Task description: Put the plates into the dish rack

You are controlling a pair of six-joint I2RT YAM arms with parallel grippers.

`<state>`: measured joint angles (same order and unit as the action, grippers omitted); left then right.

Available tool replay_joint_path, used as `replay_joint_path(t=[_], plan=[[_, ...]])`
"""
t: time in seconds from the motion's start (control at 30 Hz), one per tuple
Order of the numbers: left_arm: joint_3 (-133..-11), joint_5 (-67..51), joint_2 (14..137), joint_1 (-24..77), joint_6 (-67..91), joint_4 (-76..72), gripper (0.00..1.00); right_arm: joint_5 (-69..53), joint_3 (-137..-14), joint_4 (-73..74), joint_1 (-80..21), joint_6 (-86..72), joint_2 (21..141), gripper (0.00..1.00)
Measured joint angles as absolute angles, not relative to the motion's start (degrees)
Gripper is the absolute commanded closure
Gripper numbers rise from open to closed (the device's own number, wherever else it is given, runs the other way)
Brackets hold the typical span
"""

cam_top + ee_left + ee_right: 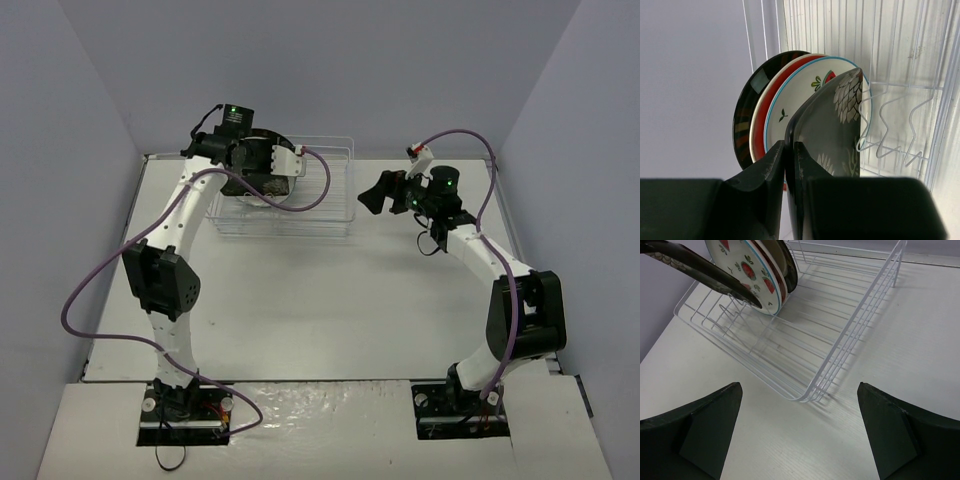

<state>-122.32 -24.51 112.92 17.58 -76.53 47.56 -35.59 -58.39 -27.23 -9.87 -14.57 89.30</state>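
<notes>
Your left gripper (790, 150) pinches the rim of the black floral plate (832, 125), jaws closed down to the plate's thickness, and holds it tilted over the left end of the wire dish rack (840, 335). Just behind it, three plates stand on edge among the prongs: the white plate with red spots (735, 262), the red plate (759, 135) with a cream rim and the black-rimmed plate (746, 110). You cannot tell whether the floral plate's lower edge touches the rack. Your right gripper (800, 435) hangs over the table (920, 340) beside the rack's right side, jaws spread wide, holding nothing.
</notes>
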Motion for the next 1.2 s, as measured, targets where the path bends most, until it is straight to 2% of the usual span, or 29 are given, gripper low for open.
replay_joint_path(t=[0.67,0.7,0.77,0.8,0.97,1.2], plan=[[-119.13,-22.80,117.69,17.56,-75.59,43.43,0.98,-36.84,-58.37,-27.88,-7.74,-14.98,93.43,0.03],[-119.13,-22.78,117.73,17.56,-75.28,43.26,0.90,-36.88,-58.37,-27.88,-7.57,-14.98,93.43,0.03],[-119.13,-22.36,117.84,17.57,-74.32,42.63,0.61,-36.88,-58.37,-27.88,-7.44,-14.98,93.43,0.03],[-119.13,-22.14,117.90,17.58,-73.80,42.24,0.55,-36.88,-58.37,-27.88,-7.42,-14.98,93.43,0.03],[-119.13,-20.93,118.04,17.57,-72.85,38.10,0.40,-36.90,-58.37,-27.91,-7.16,-15.14,93.43,0.03],[-119.13,-19.33,118.04,17.59,-72.53,35.64,0.04,-36.93,-58.30,-27.92,-7.16,-15.44,93.43,0.02]])
